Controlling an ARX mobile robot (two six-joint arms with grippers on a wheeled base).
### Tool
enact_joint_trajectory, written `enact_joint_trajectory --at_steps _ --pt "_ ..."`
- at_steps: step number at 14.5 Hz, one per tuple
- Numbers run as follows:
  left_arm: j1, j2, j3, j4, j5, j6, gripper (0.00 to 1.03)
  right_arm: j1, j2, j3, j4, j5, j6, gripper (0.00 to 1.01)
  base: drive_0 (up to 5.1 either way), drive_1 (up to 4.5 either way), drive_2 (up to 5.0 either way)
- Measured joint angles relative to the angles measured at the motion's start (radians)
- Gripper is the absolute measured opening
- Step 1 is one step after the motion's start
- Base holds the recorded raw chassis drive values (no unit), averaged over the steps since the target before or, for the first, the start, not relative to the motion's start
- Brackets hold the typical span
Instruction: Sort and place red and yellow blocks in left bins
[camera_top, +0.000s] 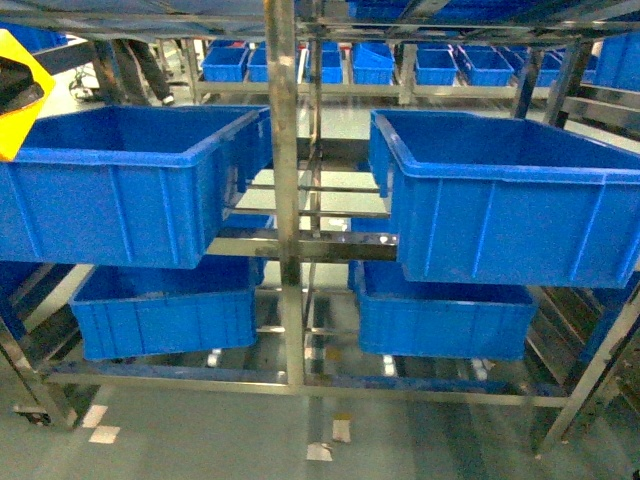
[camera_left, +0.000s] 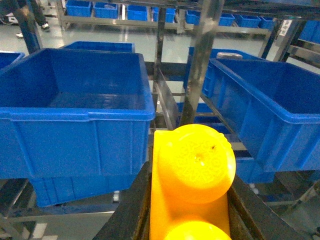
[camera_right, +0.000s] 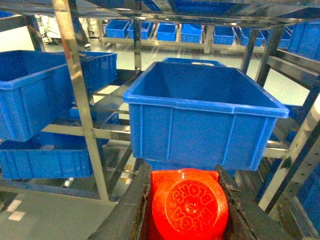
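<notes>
My left gripper (camera_left: 190, 202) is shut on a yellow block (camera_left: 192, 170) with round studs. Its black fingers (camera_left: 131, 212) press both sides of the block. The same yellow block (camera_top: 14, 110) shows at the far left edge of the head view, above and left of the upper left bin (camera_top: 110, 190). That blue bin (camera_left: 75, 115) looks empty in the left wrist view. A red block (camera_right: 189, 202) sits clamped in my right gripper (camera_right: 187, 212), below and in front of the upper right bin (camera_right: 205, 120). The head view does not show the right gripper.
A steel rack post (camera_top: 284, 190) stands between the upper left bin and the upper right bin (camera_top: 500, 200). Two lower blue bins (camera_top: 165, 310) (camera_top: 445, 315) sit on the shelf beneath. Rows of further blue bins (camera_top: 440, 65) line the racks behind.
</notes>
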Motion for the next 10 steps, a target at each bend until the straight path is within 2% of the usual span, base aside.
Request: enact_joint_trajectory --at_steps 3,9,10 --pt "0.000 0.000 0.000 0.004 -0.001 0.000 0.27 0.000 0.000 0.000 0.003 0.000 0.000 0.28 -5.1 2.33 2.3" --pt "0.002 0.000 0.000 0.002 0.000 0.000 0.27 0.000 0.000 0.000 0.003 -0.003 0.000 0.28 0.0 0.00 0.0" --pt "-0.001 -0.006 -0.002 0.006 0.001 0.000 0.27 0.000 -0.004 0.000 0.003 -0.003 0.000 0.28 -0.1 4.26 -4.4"
